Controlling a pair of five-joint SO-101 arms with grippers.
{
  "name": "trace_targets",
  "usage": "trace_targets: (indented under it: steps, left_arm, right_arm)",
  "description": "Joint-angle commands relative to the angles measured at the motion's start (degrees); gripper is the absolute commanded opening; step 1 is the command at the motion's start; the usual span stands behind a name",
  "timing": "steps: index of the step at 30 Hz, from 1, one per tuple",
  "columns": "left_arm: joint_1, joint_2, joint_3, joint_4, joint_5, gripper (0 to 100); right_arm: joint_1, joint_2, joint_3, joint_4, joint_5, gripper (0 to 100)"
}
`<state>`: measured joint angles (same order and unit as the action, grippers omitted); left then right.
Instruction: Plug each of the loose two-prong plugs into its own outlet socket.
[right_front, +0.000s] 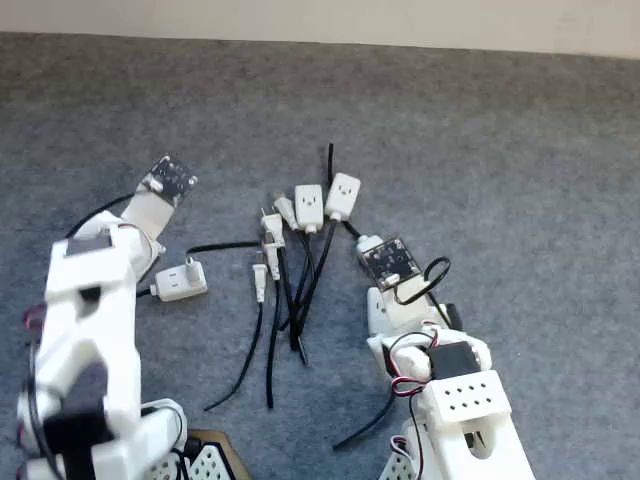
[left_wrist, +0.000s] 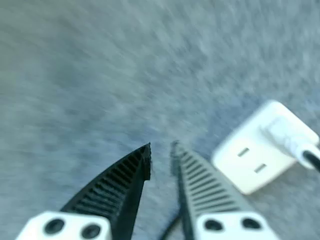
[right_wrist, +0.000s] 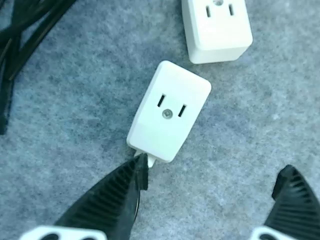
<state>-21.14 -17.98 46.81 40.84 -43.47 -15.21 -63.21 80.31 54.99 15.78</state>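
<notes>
Your right hand (right_wrist: 215, 172), released wide by a white plastic outlet socket (right_wrist: 169, 112), looks poised to grasp it; left hand (left_wrist: 160, 150) barely parted, empty.

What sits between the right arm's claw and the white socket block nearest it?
Nothing visible. Only bare grey carpet lies between the open right gripper and the outlet socket.

Grey felt tbl (right_front: 520, 150) (beige wall (right_front: 400, 20) behind)

We look down from high over the whole tabletop (right_front: 500, 150). Our wrist cameras sit close, facing past the left hand (left_wrist: 161, 149) toward one socket (left_wrist: 255, 150) and past the right hand (right_wrist: 215, 170) toward two sockets (right_wrist: 169, 112); the high view shares all three.
</notes>
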Motion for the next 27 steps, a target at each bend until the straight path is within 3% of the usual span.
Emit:
trace_targets:
  steps: [1,4,6,9,12,15,22,27]
  left_arm:
    - [-0.6,11.1,-19.6,25.6,0.9,20]
    - [-0.4,12.7,-31.3,44.3,0.7,25]
    - [-0.7,12.7,-37.3,52.1,0.4,23]
    - [-0.7,13.1,-43.9,55.6,-0.6,17]
    - [0.5,13.3,-42.7,59.0,-10.8,19]
    - [2.4,13.3,-36.4,57.5,-14.7,23]
    - [9.6,13.3,-26.9,43.9,-14.9,26]
    - [10.9,13.3,-23.2,29.7,-12.3,27]
  right_arm:
    - [-0.7,-0.8,0.7,-0.8,0.7,37.5]
    - [-0.7,-0.9,0.7,-0.8,0.7,37.5]
    - [-1.4,-0.9,0.7,-0.9,0.7,37.5]
    - [-2.8,-0.9,0.8,-0.9,0.7,37.5]
    - [-2.9,-0.9,0.8,-0.9,0.7,37.5]
    - [-2.9,-0.9,0.8,-0.9,0.7,37.5]
    - [-3.0,-0.9,0.8,-0.9,0.7,37.5]
    - [-3.0,-0.9,0.8,-0.9,0.6,37.5]
